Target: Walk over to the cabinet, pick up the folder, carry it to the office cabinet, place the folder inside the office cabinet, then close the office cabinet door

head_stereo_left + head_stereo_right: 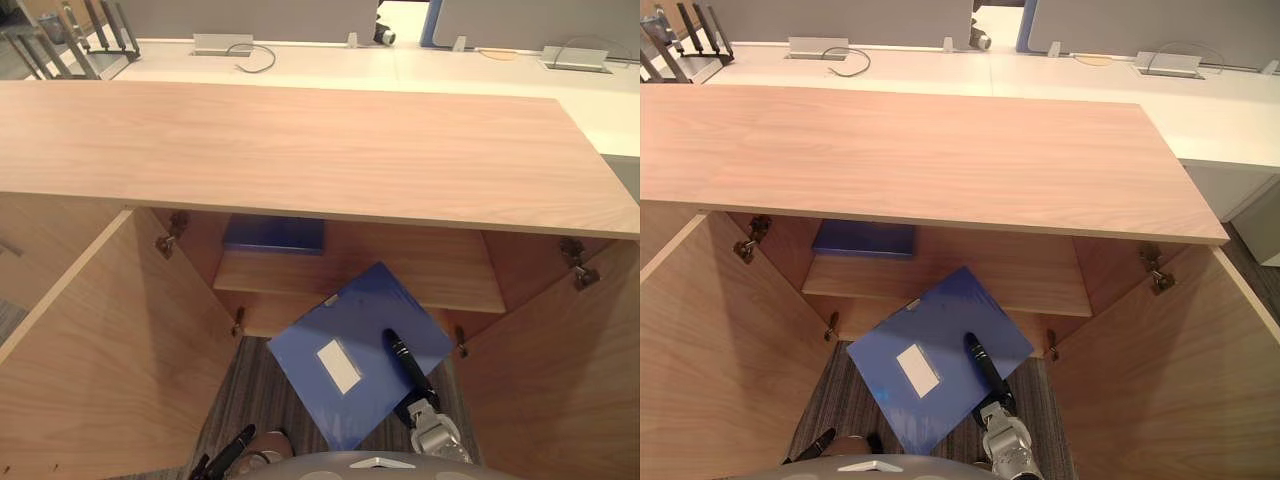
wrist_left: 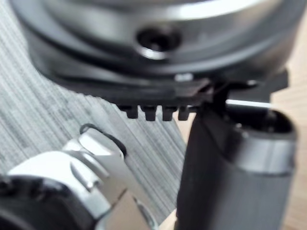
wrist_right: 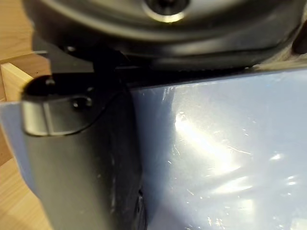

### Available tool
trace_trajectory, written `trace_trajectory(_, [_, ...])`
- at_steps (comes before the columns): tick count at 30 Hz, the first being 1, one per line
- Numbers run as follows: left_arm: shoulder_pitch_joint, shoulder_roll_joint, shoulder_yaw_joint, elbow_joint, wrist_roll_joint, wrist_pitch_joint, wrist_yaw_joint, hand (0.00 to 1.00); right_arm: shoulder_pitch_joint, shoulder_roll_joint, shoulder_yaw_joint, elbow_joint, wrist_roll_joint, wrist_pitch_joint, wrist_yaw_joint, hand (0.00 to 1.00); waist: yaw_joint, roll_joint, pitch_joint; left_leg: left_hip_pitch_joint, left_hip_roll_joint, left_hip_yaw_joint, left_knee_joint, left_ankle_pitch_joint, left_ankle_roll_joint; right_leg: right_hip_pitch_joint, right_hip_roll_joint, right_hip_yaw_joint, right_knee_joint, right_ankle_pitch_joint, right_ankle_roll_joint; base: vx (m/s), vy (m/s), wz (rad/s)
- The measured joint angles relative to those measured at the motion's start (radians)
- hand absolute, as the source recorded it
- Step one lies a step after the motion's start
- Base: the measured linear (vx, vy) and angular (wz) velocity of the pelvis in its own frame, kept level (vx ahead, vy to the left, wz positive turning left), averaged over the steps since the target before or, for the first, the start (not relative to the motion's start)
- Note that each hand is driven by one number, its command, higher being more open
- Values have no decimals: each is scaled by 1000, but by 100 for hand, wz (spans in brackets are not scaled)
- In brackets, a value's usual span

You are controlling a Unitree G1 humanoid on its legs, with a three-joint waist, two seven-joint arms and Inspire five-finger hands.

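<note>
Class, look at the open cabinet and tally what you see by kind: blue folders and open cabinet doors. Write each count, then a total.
Blue folders: 2 (held folder in the right robot hand; shelf folder)
Open cabinet doors: 2 (left door; right door)
Total: 4

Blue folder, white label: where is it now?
The blue folder is low centre in the eye views, held by the right hand, before the open office cabinet.
</note>
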Motion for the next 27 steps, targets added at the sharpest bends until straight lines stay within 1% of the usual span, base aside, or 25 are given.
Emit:
trace_trajectory(2, [-1,1,-3,-1,-1,0,1,100,1,-1,-1,2,4,-2,0,0,0,-1,-1,20,1,15,-54,30,-3,-12,3,9,-6,13,-2,-44,-36,-20])
trace_trajectory(4, [-3,3,-3,-2,-1,0,1,100,1,-11,-1,-21,18,-4,-4,0,-1,-4,1,16,1,21,-83,50,-3,-38,4,13,-5,16,-6,-70,-28,-14])
trace_trajectory(6, [-5,3,-3,-6,-1,-1,6,100,8,-17,-3,-97,49,-13,-21,0,-3,-2,7,-11,5,26,-76,56,-3,-65,10,20,-2,20,-11,-108,-39,-12])
trace_trajectory(8, [-21,3,-21,-26,-1,-1,17,100,11,-24,-31,-280,77,-40,-47,0,-4,16,50,-78,33,21,2,34,3,-118,26,27,38,17,-17,-138,-19,-13])
trace_trajectory(9, [-34,3,-40,-38,-2,-2,24,100,-3,-27,-51,-402,92,-61,-49,0,-1,27,77,-133,55,22,66,13,6,-182,38,42,90,7,-27,-250,5,-26])
trace_trajectory(10, [-37,3,-43,-43,-3,-2,25,100,-19,-28,-52,-453,104,-83,-52,0,-2,30,85,-165,65,23,97,4,10,-220,46,50,123,-1,-27,-306,15,-34])
trace_trajectory(11, [-47,4,-42,-57,-11,-7,34,100,-59,-32,-62,-548,123,-132,-61,0,-4,32,102,-229,79,24,150,-12,15,-303,50,66,201,-22,-30,-313,30,-34])
trace_trajectory(12, [-68,3,-43,-81,-14,-17,43,100,-130,-37,-95,-634,141,-182,-94,0,-3,32,133,-294,88,29,219,-29,25,-400,47,88,310,-56,-27,-281,63,-30])
trace_trajectory(13, [-76,3,-45,-83,-16,-23,45,100,-156,-48,-103,-643,152,-186,-121,0,0,31,135,-328,91,29,253,-37,29,-444,46,100,354,-69,-26,-266,83,-26])
trace_trajectory(14, [-91,2,-54,-97,-18,-25,51,100,-190,-70,-111,-649,160,-203,-150,0,9,35,139,-399,100,29,317,-63,35,-527,44,117,438,-96,-24,-186,69,-18])
trace_trajectory(15, [-97,1,-56,-106,-24,-26,54,100,-200,-70,-120,-664,159,-219,-153,0,14,37,143,-432,106,30,351,-77,39,-562,44,126,478,-109,-22,-116,43,-21])
trace_trajectory(16, [-116,-5,-52,-120,-43,-25,60,100,-214,-64,-141,-718,163,-240,-168,0,21,42,159,-491,112,28,414,-101,44,-632,41,142,553,-133,-20,-91,28,-13])
trace_trajectory(17, [-123,-3,-47,-125,-48,-26,62,100,-221,-65,-145,-743,168,-251,-179,0,21,45,171,-516,113,26,446,-108,52,-659,38,149,590,-144,-17,-131,36,-4])
trace_trajectory(18, [-136,-8,-35,-149,-50,-29,63,100,-248,-66,-164,-779,173,-278,-193,0,20,45,195,-580,118,16,518,-129,57,-728,31,156,672,-173,-14,-137,39,5])
trace_trajectory(19, [-141,-10,-32,-159,-52,-31,63,100,-257,-67,-175,-791,178,-288,-198,0,20,46,202,-605,121,12,544,-138,60,-753,28,158,701,-182,-14,-147,40,8])
trace_trajectory(21, [-167,-10,-30,-188,-72,-43,63,100,-304,-68,-213,-841,179,-331,-231,0,23,41,237,-688,124,-2,624,-160,67,-837,26,172,792,-209,-11,-180,20,7])
trace_trajectory(22, [-169,-10,-29,-196,-82,-43,63,100,-318,-69,-218,-852,179,-339,-239,0,23,40,244,-707,124,-3,639,-163,69,-858,25,178,810,-213,-9,-143,0,5])
trace_trajectory(23, [-174,-8,-28,-201,-89,-43,65,100,-338,-73,-224,-869,177,-353,-252,0,23,37,249,-747,125,-4,668,-168,73,-901,23,184,843,-220,-8,-75,-3,2])
trace_trajectory(24, [-177,-8,-27,-202,-90,-43,67,100,-346,-77,-226,-877,176,-356,-260,0,24,36,252,-763,125,-5,678,-170,74,-919,20,187,857,-223,-7,-88,-10,7])
trace_trajectory(26, [-194,-6,-27,-200,-90,-37,81,100,-387,-102,-224,-883,175,-362,-279,0,24,36,291,-795,125,-6,707,-177,73,-956,13,198,894,-229,-4,-125,-18,5])
trace_trajectory(27, [-194,-5,-27,-200,-90,-37,82,100,-392,-107,-224,-883,174,-362,-281,0,26,38,293,-805,125,-6,712,-178,74,-967,13,200,899,-230,-4,-119,-17,0])
